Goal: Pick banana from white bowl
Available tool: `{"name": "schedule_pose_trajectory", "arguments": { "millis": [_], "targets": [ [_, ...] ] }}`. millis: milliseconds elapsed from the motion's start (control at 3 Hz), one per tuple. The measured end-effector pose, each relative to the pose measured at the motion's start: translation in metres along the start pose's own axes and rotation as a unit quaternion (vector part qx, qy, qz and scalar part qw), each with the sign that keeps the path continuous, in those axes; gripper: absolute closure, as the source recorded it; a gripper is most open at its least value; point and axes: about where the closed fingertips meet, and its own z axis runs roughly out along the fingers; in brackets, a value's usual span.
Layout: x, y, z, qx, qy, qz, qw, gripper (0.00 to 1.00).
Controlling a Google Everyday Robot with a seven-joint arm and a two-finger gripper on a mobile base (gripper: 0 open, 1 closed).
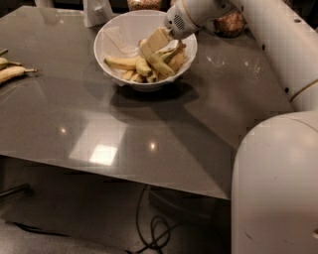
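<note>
The white bowl stands at the back middle of the grey table and holds several bananas. The plumpest, bright yellow banana lies across the bowl's left side. My gripper reaches down into the bowl from the upper right, over the pile on the bowl's right half. Its tan fingers look open, with one lying among the bananas. It holds nothing that I can see. Part of the pile is hidden behind the gripper.
Thinner bananas lie on the table at the left edge. Glass jars of brown grains stand behind the bowl, and a white object at the back left. My white arm spans the right side. Cables lie on the floor below.
</note>
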Motion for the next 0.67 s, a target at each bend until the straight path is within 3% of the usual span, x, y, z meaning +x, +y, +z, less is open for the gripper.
{"name": "schedule_pose_trajectory", "arguments": {
  "millis": [667],
  "targets": [
    [0.021,-0.006,0.011,-0.012,0.029,0.054,0.998,0.48]
  ]
}}
